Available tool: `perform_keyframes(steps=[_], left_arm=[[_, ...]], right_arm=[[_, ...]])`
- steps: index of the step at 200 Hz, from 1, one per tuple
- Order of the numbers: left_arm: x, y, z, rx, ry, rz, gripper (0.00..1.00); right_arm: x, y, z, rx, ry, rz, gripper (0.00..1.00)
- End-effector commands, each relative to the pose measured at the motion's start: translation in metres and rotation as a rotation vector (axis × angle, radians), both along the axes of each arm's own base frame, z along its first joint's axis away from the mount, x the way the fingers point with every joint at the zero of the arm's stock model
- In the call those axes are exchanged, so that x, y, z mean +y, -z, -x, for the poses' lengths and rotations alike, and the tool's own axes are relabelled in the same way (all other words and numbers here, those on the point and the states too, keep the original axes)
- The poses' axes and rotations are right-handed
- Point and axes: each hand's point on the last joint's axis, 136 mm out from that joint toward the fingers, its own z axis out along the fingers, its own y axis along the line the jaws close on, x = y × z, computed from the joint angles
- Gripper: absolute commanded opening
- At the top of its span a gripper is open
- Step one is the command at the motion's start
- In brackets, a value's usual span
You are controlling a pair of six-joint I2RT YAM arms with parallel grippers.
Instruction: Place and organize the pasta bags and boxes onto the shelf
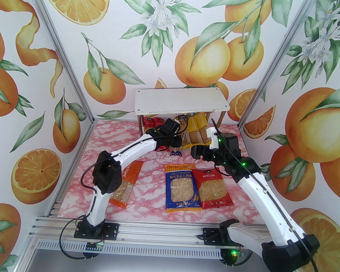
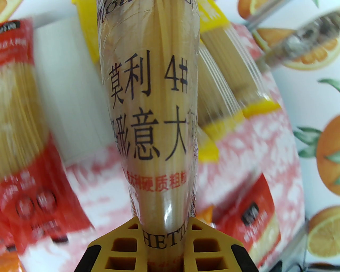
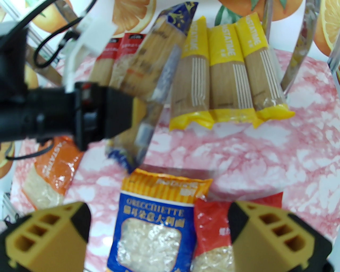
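Dark blue spaghetti pack [image 2: 151,119] clamped in left gripper [image 2: 163,229]; right gripper [image 3: 159,216] gapes, empty.

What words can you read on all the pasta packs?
"ORECCHIETTE": blue bag.
"ASTATIME": yellow packs, and the orange bag.
"莫利 4#" and "HETTI": dark blue pack in the left tool.
Red packs, red bag and other small print: too blurred to read.
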Motion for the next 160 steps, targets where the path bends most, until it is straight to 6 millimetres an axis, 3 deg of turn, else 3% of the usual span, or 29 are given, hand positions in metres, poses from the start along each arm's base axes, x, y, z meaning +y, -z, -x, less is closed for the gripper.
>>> perform_keyframes(steps=[1, 23, 87, 128, 160], left_arm=[[-0.004, -0.067, -0.031, -0.182, -0.072, 0.085, 0.00], [0.007, -0.063, -0.041, -0.205, -0.143, 0.047, 0.00], [0.011, -0.052, -0.063, -0.212, -0.239, 0.012, 0.00], [0.025, -0.036, -0.067, -0.177, -0.318, -0.039, 0.00], [0.024, -0.025, -0.070, -0.156, -0.330, -0.031, 0.00]], right_arm=[[0.003, -0.014, -0.002, -0.027, -0.031, -0.013, 0.90], [0.005, -0.015, -0.003, -0.027, -0.034, -0.025, 0.90], [0.008, -0.018, -0.008, -0.027, -0.038, -0.043, 0.90], [0.008, -0.020, -0.010, -0.030, -0.037, -0.047, 0.91], [0.009, -0.020, -0.011, -0.028, -0.038, -0.056, 0.90]])
